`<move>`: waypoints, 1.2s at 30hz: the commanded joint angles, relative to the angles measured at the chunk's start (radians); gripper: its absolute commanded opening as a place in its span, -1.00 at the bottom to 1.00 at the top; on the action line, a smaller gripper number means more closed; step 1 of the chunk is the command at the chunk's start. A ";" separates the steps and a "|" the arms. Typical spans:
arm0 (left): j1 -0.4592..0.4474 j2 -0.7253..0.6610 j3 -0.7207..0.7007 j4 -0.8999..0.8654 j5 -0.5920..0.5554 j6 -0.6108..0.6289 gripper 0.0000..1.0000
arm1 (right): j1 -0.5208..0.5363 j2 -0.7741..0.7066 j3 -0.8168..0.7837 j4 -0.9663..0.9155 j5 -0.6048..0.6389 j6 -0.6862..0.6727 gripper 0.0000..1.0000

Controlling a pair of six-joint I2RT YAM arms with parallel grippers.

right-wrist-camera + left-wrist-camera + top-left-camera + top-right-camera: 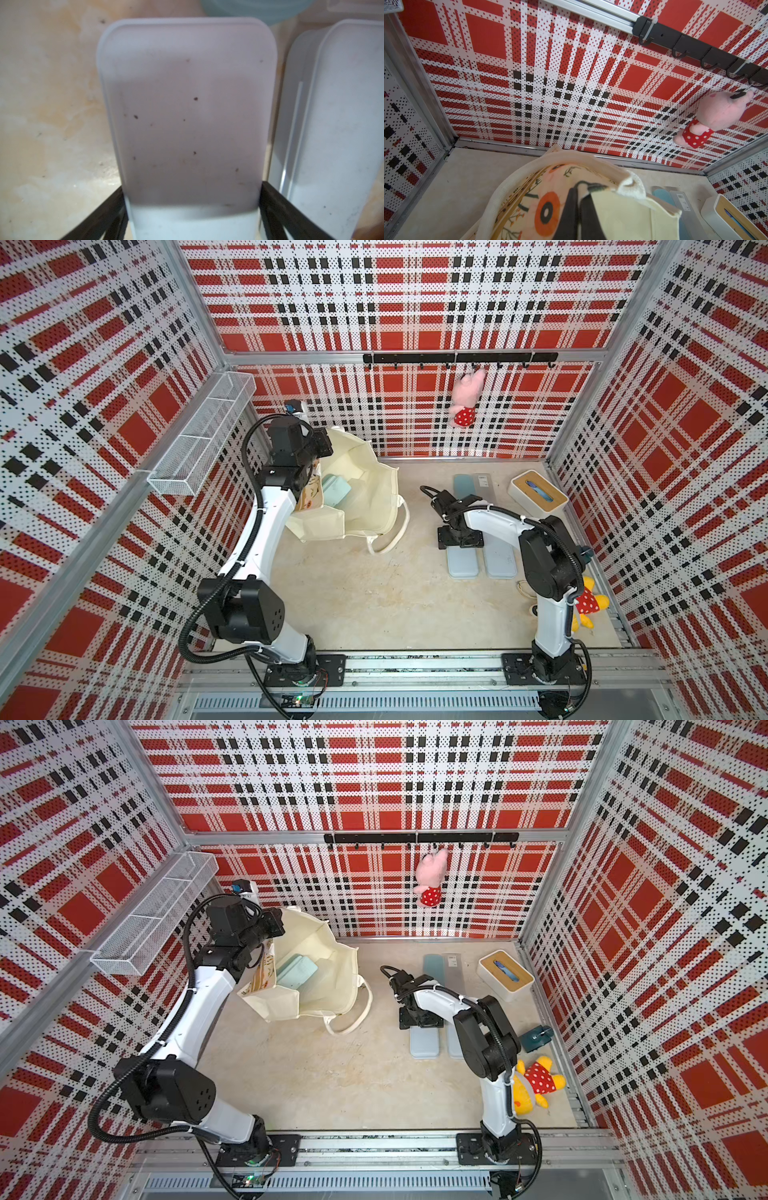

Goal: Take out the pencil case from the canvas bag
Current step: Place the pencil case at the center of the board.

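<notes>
The cream canvas bag [365, 472] [328, 952] stands open at the back left, its printed face [550, 187] turned toward the left wall. A pale teal pencil case [336, 493] [297, 971] shows inside it. My left gripper [579, 187] is shut on the bag's top rim. On the table to the right, another pale blue pencil case [461, 562] [187, 104] lies flat. My right gripper [460, 545] [192, 185] straddles its middle, jaws wide, with the fingers [116, 199] pressed against both of its long sides.
A second pale case [500, 560] [342, 124] lies beside the held one, and a teal one [464, 485] sits behind. A white box with a wooden lid [538, 491] stands at back right. A pink plush [467, 398] hangs from the hook rail [415, 358]. A yellow plush [588, 605] lies by the right arm's base.
</notes>
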 commanded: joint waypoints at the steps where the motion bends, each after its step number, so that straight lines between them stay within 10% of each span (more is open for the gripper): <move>1: -0.009 -0.035 0.027 0.127 0.011 -0.012 -1.00 | -0.009 -0.042 -0.015 -0.024 0.044 0.041 0.80; 25: -0.024 -0.035 0.031 0.121 0.027 -0.009 -1.00 | -0.020 -0.067 0.019 -0.051 0.116 0.035 1.00; 36: -0.133 0.009 0.088 0.135 0.137 0.059 -1.00 | -0.009 -0.478 -0.181 0.418 0.067 0.082 0.78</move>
